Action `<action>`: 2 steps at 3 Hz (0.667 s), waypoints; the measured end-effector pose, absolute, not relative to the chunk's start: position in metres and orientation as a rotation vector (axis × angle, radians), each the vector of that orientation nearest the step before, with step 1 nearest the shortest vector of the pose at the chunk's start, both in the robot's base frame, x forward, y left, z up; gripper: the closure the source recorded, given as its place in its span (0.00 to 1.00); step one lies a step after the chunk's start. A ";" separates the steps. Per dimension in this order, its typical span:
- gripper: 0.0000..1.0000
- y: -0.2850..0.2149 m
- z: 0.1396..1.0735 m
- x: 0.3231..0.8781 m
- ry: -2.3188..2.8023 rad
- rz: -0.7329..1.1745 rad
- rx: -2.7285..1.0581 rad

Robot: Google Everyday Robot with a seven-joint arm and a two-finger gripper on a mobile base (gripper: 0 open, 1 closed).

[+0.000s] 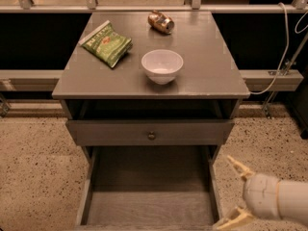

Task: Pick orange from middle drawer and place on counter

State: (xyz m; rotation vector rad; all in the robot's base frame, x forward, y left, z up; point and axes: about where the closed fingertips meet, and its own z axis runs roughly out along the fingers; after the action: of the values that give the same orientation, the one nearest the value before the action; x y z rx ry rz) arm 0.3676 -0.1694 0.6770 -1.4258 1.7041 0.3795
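The grey surface of the counter point(207, 61) tops a drawer cabinet that stands on a speckled stone floor point(33, 167), with a dark recess and a pale ledge point(274, 78) running behind it. On that surface a white bowl point(162, 66) sits upright near the middle and slightly toward the near edge. A green snack bag point(107, 43) lies flat at the far left, and a brownish can point(160, 21) lies on its side at the far edge. The three are well apart from one another. The right half of the surface is bare right up to its thin edge.

Under the counter is a dark open gap, then a shut drawer front point(106, 133) with a small round knob point(151, 135). Below that, the middle drawer point(149, 201) is pulled out toward me. Its flat floor shows between low side walls, and its nearest part is cut off at the bottom of the view. I cannot spot the orange anywhere, neither on the drawer floor that shows nor on the counter.

The gripper point(224, 191) hangs at the near right, just outside the drawer's right wall and low beside it. Its pale fingers point(239, 167) are spread wide apart with nothing between them. The white arm point(284, 201) reaches in from the right. A white cable point(284, 47) droops at the far right, well away from the arm.
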 end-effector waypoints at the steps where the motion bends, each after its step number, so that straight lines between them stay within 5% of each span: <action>1: 0.00 -0.206 0.745 0.383 1.712 0.275 -1.582; 2: 0.00 -0.208 0.758 0.374 1.695 0.314 -1.629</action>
State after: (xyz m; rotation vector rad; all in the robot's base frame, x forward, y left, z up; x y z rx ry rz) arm 0.3742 -0.2085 0.7578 -1.6291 1.6950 0.3137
